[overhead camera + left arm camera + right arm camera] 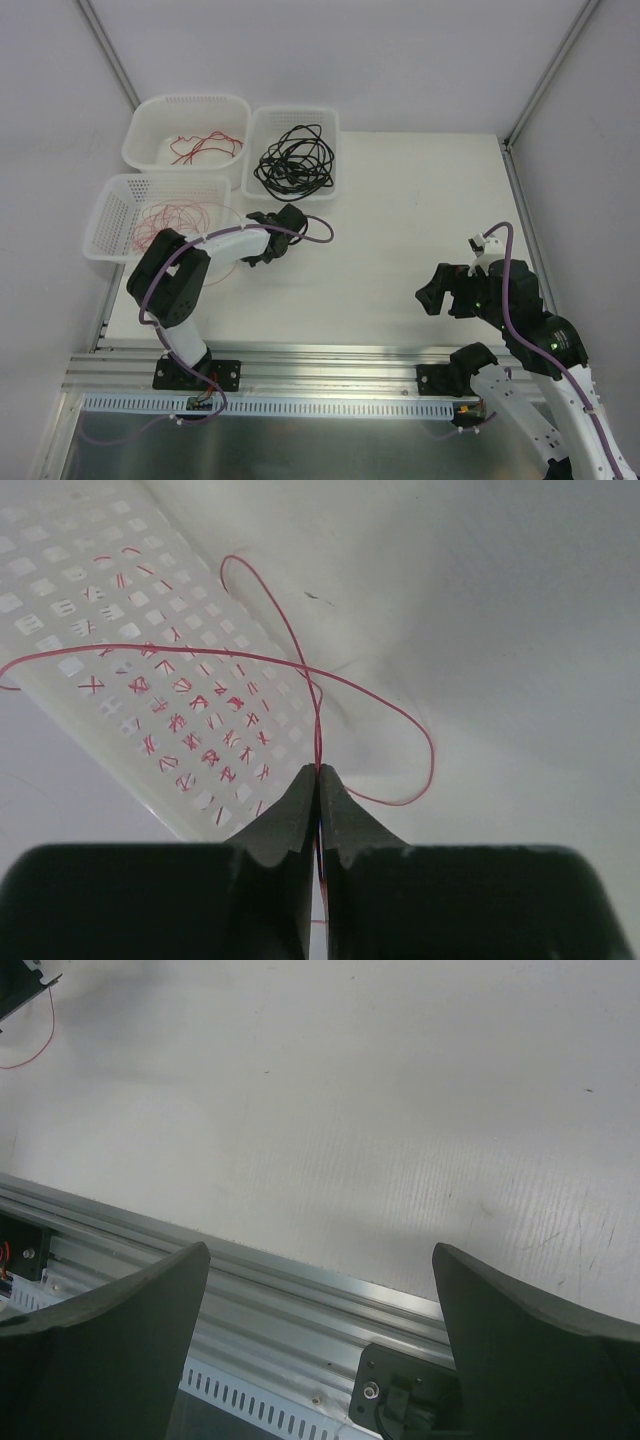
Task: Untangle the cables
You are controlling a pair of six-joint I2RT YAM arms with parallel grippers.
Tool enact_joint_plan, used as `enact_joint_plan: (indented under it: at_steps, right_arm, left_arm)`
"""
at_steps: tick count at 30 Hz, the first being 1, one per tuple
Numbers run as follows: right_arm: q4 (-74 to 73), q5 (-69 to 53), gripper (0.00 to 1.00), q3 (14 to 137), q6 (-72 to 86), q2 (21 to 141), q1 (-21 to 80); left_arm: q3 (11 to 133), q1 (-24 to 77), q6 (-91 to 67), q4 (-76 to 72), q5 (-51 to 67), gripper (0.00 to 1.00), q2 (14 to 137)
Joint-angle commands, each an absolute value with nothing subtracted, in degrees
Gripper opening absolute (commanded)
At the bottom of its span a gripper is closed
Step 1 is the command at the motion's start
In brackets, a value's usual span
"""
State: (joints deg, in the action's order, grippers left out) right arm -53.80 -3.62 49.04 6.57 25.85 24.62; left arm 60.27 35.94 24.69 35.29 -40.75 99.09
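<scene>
My left gripper (pixel 268 240) hovers just right of the front-left basket (pixel 112 215) and is shut on a thin red wire (pixel 300 665). The wire runs up from the closed tips (pixel 320 772), loops over the table and trails back into that basket (pixel 120 630). More red wires (pixel 172 222) lie in this basket. Another red bundle (pixel 205 147) lies in the back-left basket. A coil of black cables (pixel 293 160) fills the back-right basket. My right gripper (pixel 432 288) is open and empty over the table's near right; its wrist view (pixel 320 1260) shows bare table and rail.
Three white perforated baskets stand at the back left, among them the back-left one (pixel 150 110) and the back-right one (pixel 330 125). An aluminium rail (pixel 330 360) runs along the near edge. Frame posts stand at the back corners. A bit of red wire (pixel 35 1055) shows in the right wrist view.
</scene>
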Motion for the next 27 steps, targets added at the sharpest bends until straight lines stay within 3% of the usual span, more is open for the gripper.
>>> enact_joint_plan:
  at_steps: [1,14,20,27]
  right_arm:
    - [-53.70,-2.99,0.99,49.39,6.77,25.40,24.79]
    - [-52.82,-3.69,1.00,49.83,7.29,26.80,24.78]
    - [-52.56,-3.96,0.99,49.92,7.38,26.81,24.70]
    - [-52.47,-4.22,1.00,49.92,7.30,27.07,24.61]
  left_arm:
    - [62.57,35.77,24.44,36.83,-41.58,0.00,96.16]
    - [76.28,34.46,17.76,40.17,-25.34,0.00,74.46]
    - [80.94,22.87,13.63,39.99,-21.88,0.00,68.56]
    - [80.69,7.40,6.88,39.73,-25.93,0.00,76.28]
